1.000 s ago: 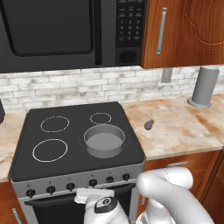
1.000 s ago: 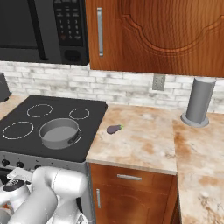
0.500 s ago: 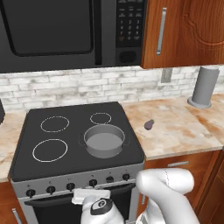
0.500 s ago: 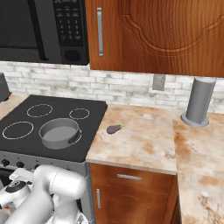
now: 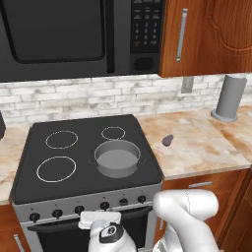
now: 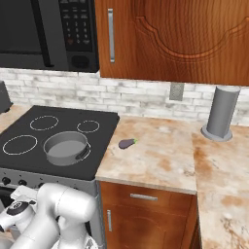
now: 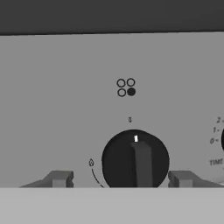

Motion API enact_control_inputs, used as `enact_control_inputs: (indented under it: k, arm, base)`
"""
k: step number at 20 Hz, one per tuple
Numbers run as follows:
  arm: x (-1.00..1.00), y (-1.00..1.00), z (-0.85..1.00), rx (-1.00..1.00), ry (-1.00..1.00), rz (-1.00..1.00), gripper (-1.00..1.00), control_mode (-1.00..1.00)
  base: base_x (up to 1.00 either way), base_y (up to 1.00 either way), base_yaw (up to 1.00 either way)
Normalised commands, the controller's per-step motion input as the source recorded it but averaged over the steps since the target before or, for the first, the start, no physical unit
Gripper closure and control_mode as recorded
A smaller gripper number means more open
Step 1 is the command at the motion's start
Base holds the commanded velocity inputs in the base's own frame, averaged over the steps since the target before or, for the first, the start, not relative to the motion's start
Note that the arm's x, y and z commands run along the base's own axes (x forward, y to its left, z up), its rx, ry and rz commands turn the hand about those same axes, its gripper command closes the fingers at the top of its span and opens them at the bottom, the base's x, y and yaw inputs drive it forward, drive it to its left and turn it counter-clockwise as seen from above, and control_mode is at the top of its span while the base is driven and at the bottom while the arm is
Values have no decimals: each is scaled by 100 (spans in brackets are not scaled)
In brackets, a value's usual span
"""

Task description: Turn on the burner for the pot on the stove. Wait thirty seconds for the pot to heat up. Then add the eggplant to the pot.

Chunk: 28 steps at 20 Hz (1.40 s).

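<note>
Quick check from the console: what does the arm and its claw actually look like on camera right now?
A glossy white arm of rounded, bulbous segments, with a dark round cap at the wrist joint. The claw ends in two small, blocky grey fingertips. No cables are visible.

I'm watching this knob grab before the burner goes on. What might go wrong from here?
1. The gripper straddles the knob with gaps either side; its fingertips may close off-centre and slip off while turning.
2. The diagram marks the front-right burner, matching the pot; over-rotation past the flame mark could pick a wrong heat.
3. The eggplant lies loose on the counter and may roll.
</note>
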Motion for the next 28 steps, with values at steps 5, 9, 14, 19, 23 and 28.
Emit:
enact_control_inputs:
  k: [5, 9, 14, 19, 23, 28]
  arm:
    - [14, 0, 0, 0, -6, 0, 100, -100]
    - [4, 0, 0, 0, -10, 0, 100, -100]
    - [1, 0, 34, -4, -8, 0, 100, -100]
    - [1, -14, 65, -3, -4, 1, 100, -100]
    - [6, -15, 79, -6, -2, 6, 100, -100]
    - [7, -8, 85, -21, 0, 9, 100, -100]
  base:
    - [0, 0, 0]
    - [0, 0, 0]
    - [0, 0, 0]
    - [0, 0, 0]
    - [0, 0, 0]
    - [0, 0, 0]
